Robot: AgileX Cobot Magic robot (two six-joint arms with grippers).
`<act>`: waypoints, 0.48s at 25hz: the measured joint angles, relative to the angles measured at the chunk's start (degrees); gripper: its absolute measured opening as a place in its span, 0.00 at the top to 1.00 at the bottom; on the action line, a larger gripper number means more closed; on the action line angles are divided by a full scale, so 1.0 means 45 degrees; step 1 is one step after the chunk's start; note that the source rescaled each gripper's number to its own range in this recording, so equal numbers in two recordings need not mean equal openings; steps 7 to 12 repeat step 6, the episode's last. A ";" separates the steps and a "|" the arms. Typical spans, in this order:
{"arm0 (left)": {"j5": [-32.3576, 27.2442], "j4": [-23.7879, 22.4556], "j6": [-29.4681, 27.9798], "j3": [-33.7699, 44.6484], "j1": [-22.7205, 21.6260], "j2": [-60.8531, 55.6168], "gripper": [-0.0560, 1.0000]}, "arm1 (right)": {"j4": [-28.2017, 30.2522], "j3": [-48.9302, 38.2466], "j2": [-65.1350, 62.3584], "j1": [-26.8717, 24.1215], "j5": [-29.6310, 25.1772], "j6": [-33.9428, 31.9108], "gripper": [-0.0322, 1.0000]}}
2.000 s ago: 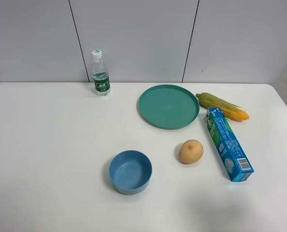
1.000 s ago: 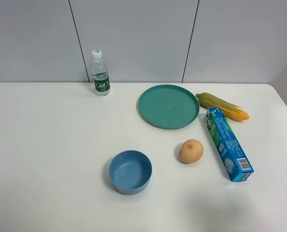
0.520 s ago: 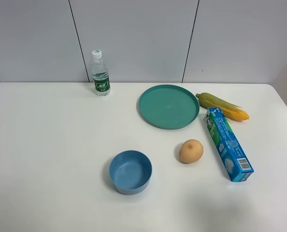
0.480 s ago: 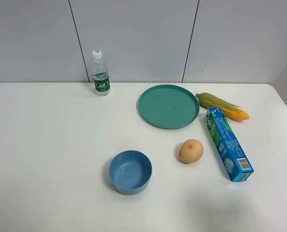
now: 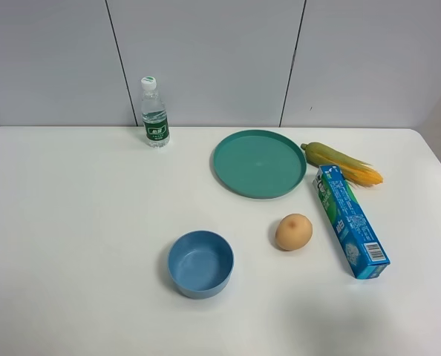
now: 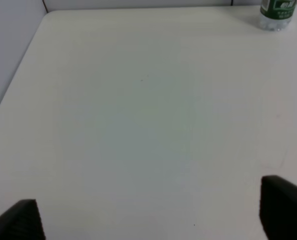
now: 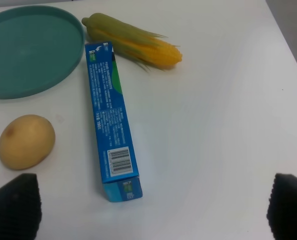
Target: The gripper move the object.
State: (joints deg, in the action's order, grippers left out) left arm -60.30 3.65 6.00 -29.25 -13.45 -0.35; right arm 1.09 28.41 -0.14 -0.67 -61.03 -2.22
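A tan-orange object (image 5: 293, 232), blue bowl (image 5: 200, 264), teal plate (image 5: 259, 163), yellow-green corn (image 5: 342, 164) and blue-green box (image 5: 350, 220) on white table (image 5: 79, 222).

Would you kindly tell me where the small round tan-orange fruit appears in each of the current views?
Exterior high: the small round tan-orange fruit lies right of centre, between the blue bowl and the long blue box.
Left wrist: not in it.
Right wrist: at the picture's left edge.
Shared landmark: the long blue box beside it.

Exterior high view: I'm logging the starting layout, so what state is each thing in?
Water bottle: upright, capped.
Teal plate: empty.
Blue bowl: upright, empty.
Tan fruit: resting on table, untouched.
Corn cob: lying flat.
Blue box: lying flat, closed.
Right hand: open.
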 joint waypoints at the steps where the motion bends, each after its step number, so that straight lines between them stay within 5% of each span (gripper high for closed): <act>1: 0.0000 0.0000 0.0000 0.0000 0.0000 0.0000 0.14 | 0.0000 0.0000 0.0000 0.0000 0.0000 0.0000 0.00; 12: 0.0000 0.0000 0.0000 0.0000 0.0000 0.0000 0.14 | 0.0000 0.0000 0.0000 0.0000 0.0000 0.0000 0.00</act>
